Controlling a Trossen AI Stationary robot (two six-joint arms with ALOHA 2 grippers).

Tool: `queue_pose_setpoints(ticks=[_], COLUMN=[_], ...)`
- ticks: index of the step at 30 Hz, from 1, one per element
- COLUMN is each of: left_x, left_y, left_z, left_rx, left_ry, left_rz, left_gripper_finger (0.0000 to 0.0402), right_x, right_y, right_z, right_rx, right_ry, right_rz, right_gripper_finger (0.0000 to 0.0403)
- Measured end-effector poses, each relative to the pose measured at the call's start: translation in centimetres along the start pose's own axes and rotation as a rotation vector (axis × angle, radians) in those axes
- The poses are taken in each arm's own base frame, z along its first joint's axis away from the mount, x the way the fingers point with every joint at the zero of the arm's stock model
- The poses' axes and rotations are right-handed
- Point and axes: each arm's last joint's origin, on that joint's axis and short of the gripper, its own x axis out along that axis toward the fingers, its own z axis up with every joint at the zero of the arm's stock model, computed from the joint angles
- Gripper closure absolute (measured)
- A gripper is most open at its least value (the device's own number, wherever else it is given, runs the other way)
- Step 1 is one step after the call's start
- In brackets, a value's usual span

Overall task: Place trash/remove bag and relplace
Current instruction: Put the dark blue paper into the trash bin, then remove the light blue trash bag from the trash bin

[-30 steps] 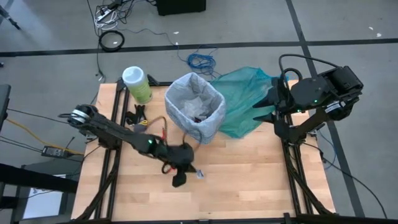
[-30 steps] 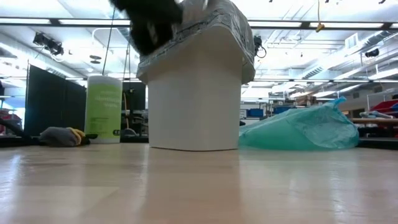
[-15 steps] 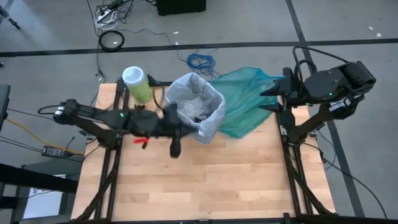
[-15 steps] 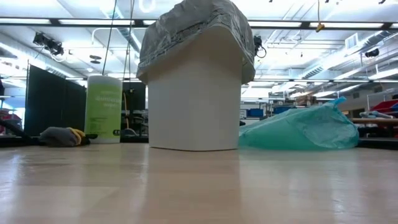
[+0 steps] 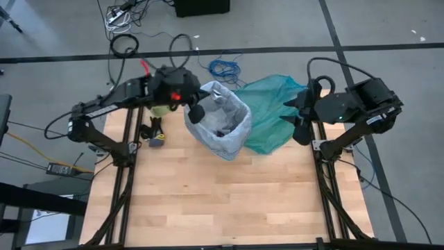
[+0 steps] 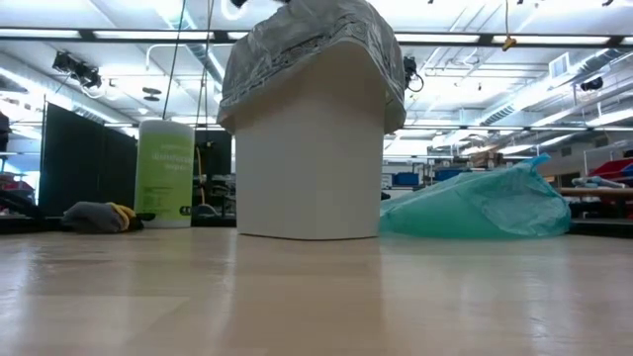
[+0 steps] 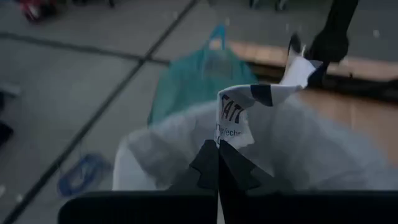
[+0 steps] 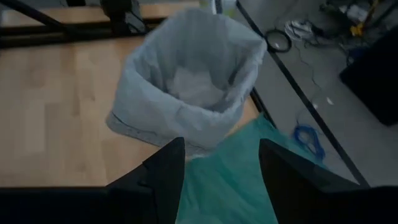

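The left pincer (image 5: 198, 112) has swung up from the desk (image 5: 229, 194) to the bag's (image 5: 236, 132) rim, pinching a trash scrap (image 7: 261, 102) above it, ready to drop; the right pincer (image 5: 300, 119) waits half open over the teal bag (image 5: 267, 114)

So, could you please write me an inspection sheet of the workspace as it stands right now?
Surface: wooden table, front part bare.
Job's things: white bin lined with the grey-white bag, trash inside; a printed paper scrap pinched in the left hand at the bin's rim.
Clutter: teal plastic bag beside the bin; green wipes canister; grey-and-yellow item.
Hands: left shut on the scrap; right hand open, beside the teal bag, holding nothing.
Cables: blue coil and black loops on the floor.
Surroundings: workshop room; no people seen.
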Motion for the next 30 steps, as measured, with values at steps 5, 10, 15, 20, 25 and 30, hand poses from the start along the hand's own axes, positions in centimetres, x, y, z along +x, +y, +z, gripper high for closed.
queue_pose_setpoints(ticks=[5,10,15,20,25,30], left_x=[1.5,3.3,4.9,4.4,0.8,-4.1], left_y=[1.4,1.9,2.3,2.2,2.3,2.9], left_z=[-0.7,-0.9,-1.6,-0.3,3.7,6.9], left_rx=[0.079,0.135,0.134,-0.073,-0.208,-0.223], left_ry=[0.080,0.110,0.178,0.099,-0.106,-0.280], left_rz=[0.034,-0.004,-0.019,-0.127,-0.293,-0.318], left_gripper_finger=[0.0365,0.0319,0.0282,0.0265,0.0264,0.0264], right_x=[1.5,2.7,3.5,4.1,4.2,5.0], right_y=[0.5,1.2,1.7,1.6,0.2,-0.5], right_z=[-0.6,-1.1,-1.6,-2.4,-5.6,-10.5], right_rx=[0.031,0.070,0.066,0.177,0.409,0.719], right_ry=[0.057,0.105,0.152,0.132,0.070,-0.008], right_rz=[-0.026,-0.041,-0.028,-0.133,-0.281,-0.232], right_gripper_finger=[0.0206,0.0199,0.0192,0.0190,0.0190,0.0190])
